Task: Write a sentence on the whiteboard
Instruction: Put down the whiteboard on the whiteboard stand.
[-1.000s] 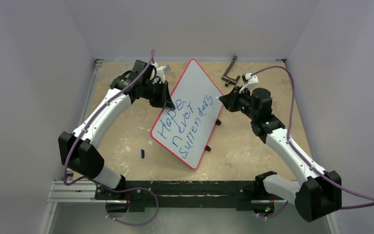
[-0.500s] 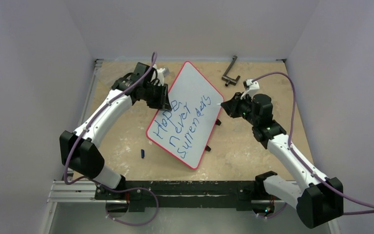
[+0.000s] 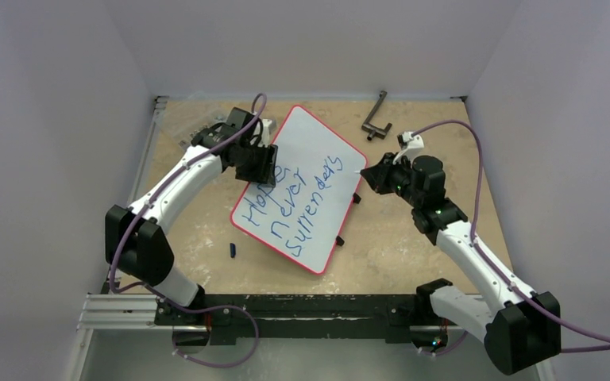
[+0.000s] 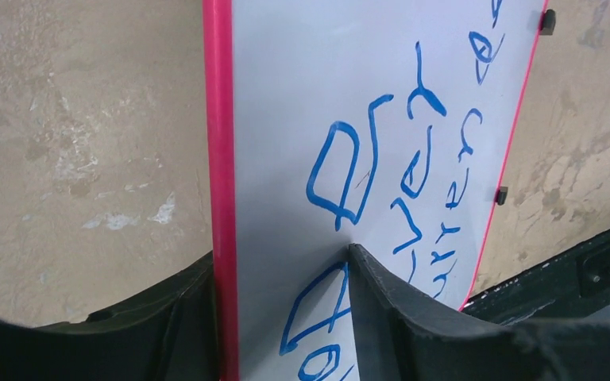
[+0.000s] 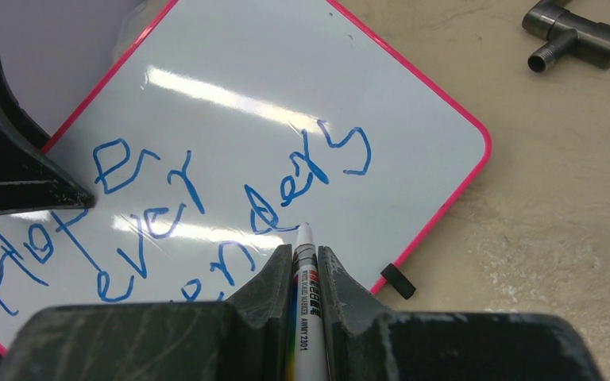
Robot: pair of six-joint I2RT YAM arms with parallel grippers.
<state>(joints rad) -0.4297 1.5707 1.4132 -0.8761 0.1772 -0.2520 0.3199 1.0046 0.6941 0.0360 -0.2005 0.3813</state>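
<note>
The whiteboard (image 3: 311,139) lies slanted in the middle of the table, white with a thin red rim. The sentence (image 3: 294,202), in blue marker, reads "Hope never surrenders" in three slanted lines. My left gripper (image 3: 259,165) is opening at the board's left edge, one finger on each side of the rim (image 4: 221,159), next to the "Hope" lettering (image 4: 349,167). My right gripper (image 3: 370,173) is shut on a white marker (image 5: 305,302). Its tip (image 5: 303,230) points at the board (image 5: 270,71) near "surrenders" (image 5: 286,190). I cannot tell if it touches.
A dark metal clamp (image 3: 376,115) lies at the back right, also in the right wrist view (image 5: 580,40). A small blue cap (image 3: 233,250) lies left of the board's near corner. Black clips (image 3: 356,198) stick out of the board's right edge. The black base rail (image 3: 302,305) runs along the near edge.
My left gripper has swung the whiteboard to the left, and its far end has shifted left. My right gripper has moved a little toward the near edge with the marker.
</note>
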